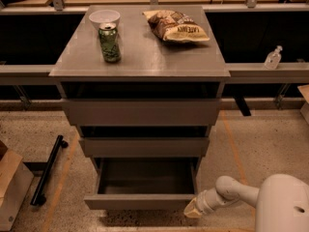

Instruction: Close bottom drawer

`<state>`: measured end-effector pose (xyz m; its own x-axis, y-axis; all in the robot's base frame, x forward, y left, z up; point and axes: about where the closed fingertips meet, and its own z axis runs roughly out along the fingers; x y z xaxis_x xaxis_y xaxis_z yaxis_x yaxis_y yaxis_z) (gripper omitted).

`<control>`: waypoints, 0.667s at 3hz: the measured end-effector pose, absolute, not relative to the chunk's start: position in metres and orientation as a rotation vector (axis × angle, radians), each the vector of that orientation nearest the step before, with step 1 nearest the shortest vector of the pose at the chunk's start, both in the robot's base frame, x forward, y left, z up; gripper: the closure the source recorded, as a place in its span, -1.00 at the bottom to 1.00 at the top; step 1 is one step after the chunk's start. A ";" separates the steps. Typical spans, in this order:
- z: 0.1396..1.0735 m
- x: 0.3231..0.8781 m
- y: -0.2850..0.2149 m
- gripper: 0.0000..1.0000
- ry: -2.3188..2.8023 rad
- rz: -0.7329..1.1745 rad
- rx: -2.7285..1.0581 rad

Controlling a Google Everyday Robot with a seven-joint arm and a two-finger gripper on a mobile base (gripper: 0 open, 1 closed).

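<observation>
bottom drawer (140, 201) is pulled well out of the grey cabinet (145, 62) toward the camera, box body open to view and empty. its front panel runs left-right across the frame. travel axis is front-to-back, so closing means a push away from the camera, into the carcass.

gripper (193, 210) sits low at the right end of that front panel, just beside its lower right corner and slightly on the camera side. the drawer lies to the gripper's left and beyond it. only one arm (236, 191) here, coming in from the lower right, forearm pointing left toward the panel.

contact: tip looks against or just off the panel corner, can't tell which. gripper opening: cannot tell, the tip reads as one pale wedge. it holds nothing that i can see.

my read: the contact point is far off the panel's centre, so a push from that corner may rack the drawer in its slides. sliding left along the front before pushing would be safer.

middle drawer (144, 147) and top drawer (141, 112) stick out a little, not part of the job. green can (109, 43), white bowl (104, 17) and chip bag (176, 27) on top are well clear of the move.
</observation>
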<state>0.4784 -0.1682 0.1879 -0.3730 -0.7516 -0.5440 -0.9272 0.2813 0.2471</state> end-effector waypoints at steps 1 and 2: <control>0.183 0.517 -0.155 1.00 2.140 0.666 -1.541; 0.181 0.523 -0.153 1.00 2.132 0.656 -1.540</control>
